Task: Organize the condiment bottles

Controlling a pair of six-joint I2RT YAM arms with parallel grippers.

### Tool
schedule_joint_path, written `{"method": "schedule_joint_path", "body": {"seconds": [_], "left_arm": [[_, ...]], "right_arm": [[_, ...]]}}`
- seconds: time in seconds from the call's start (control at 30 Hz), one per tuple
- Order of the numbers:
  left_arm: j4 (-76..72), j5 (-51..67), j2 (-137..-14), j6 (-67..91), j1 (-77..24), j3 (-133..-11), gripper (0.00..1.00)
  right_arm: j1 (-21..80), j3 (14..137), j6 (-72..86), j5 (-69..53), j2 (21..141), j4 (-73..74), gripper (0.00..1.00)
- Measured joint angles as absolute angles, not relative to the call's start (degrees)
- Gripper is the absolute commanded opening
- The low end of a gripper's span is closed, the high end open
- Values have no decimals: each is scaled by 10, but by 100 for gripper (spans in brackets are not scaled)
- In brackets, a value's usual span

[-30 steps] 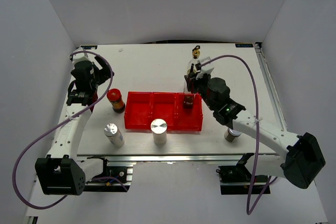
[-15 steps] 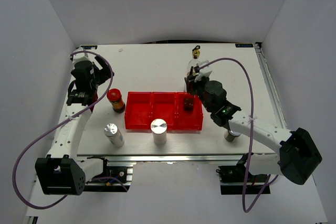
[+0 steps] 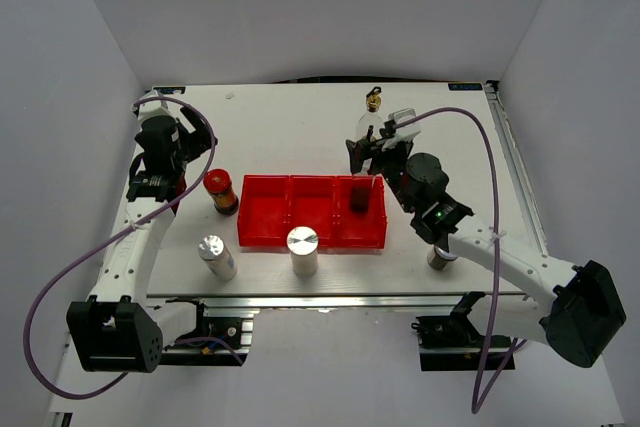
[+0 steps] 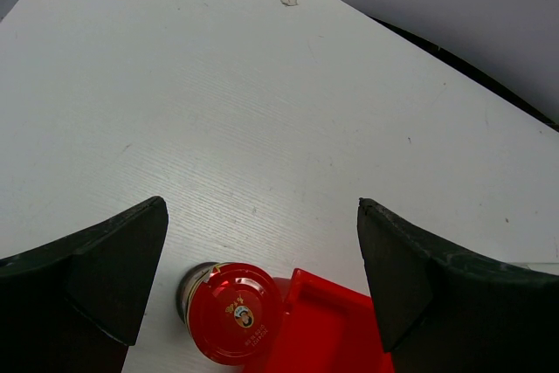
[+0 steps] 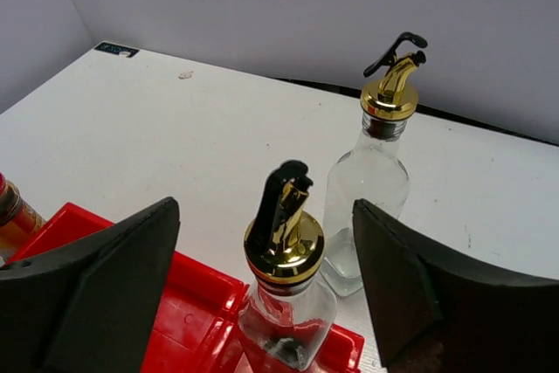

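Only the right wrist view shows me the gold-spouted bottle [image 5: 281,251] standing free inside my wide-spread right gripper [image 5: 264,207]; left gripper [image 4: 262,207] gapes too.

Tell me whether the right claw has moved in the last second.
Yes. Against the red tray, the right claw has backed slightly away to the right, open around the glass bottle standing in that tray.

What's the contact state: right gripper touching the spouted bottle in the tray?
Apart. Right wrist view: the open right gripper straddles the bottle, with clear gaps on both sides.
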State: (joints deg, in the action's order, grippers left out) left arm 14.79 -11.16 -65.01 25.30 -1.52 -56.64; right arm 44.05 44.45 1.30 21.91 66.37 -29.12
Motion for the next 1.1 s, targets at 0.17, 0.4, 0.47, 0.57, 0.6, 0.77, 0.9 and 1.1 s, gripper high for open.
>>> {"method": "schedule_joint_path", "body": {"seconds": [0.17, 0.4, 0.47, 0.57, 0.6, 0.77, 0.9, 1.1], "left_arm": [[148, -112, -650, 253, -15, -566, 98], [148, -112, -650, 253, -15, -567, 98], [149, -112, -651, 251, -15, -569, 98], [148, -112, -654, 249, -15, -576, 98], [148, -114, -655, 249, -15, -578, 98], [148, -118, -664, 244, -15, -593, 98], [148, -125, -676, 242, -15, -601, 98], [151, -129, -693, 238, -15, -604, 98]], "right_arm": [[441, 498, 8, 218, 660, -225, 89], [436, 618, -16, 267, 688, -145, 89], [425, 659, -17, 274, 711, -119, 89], [396, 718, -10, 272, 754, -71, 89], [385, 736, -4, 265, 770, -55, 89], [339, 776, 19, 221, 829, 2, 89], [310, 790, 44, 179, 865, 30, 89], [294, 797, 59, 127, 897, 42, 89]]}}
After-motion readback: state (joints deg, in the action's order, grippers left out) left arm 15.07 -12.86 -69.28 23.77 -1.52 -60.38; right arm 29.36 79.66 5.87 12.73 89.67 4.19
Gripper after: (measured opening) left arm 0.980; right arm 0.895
